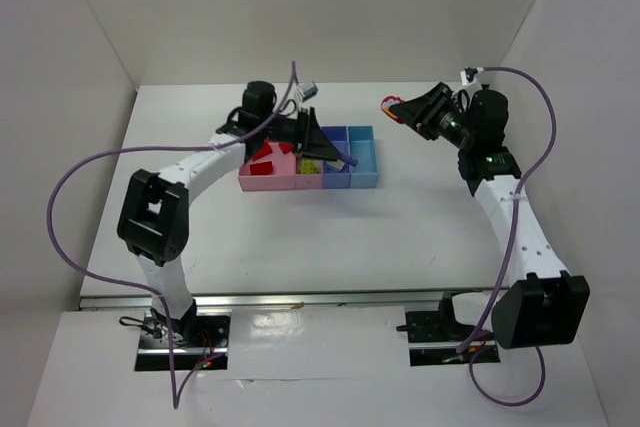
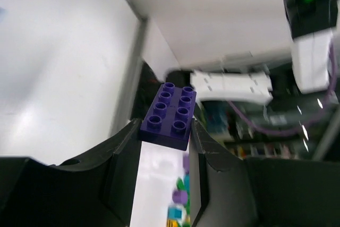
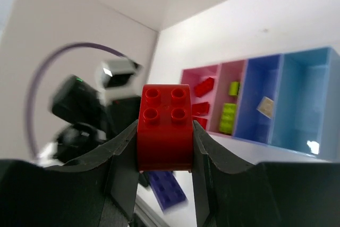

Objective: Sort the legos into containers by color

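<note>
Left pincer [image 2: 166, 141] pinching purple brick [image 2: 170, 114] by its end, over bins [image 1: 362, 183] | right pincer [image 3: 164, 147] pinching red brick [image 3: 164, 126], near back right corner of bins | risk: shallow hold lets purple brick slip into wrong bin.

The top camera looks down from above the table's [image 1: 400, 237] near edge, taking in everything. Both wrist cameras sit close behind their fingers [image 2: 119, 174]; top and right-wrist views share the containers [image 1: 365, 181].
</note>
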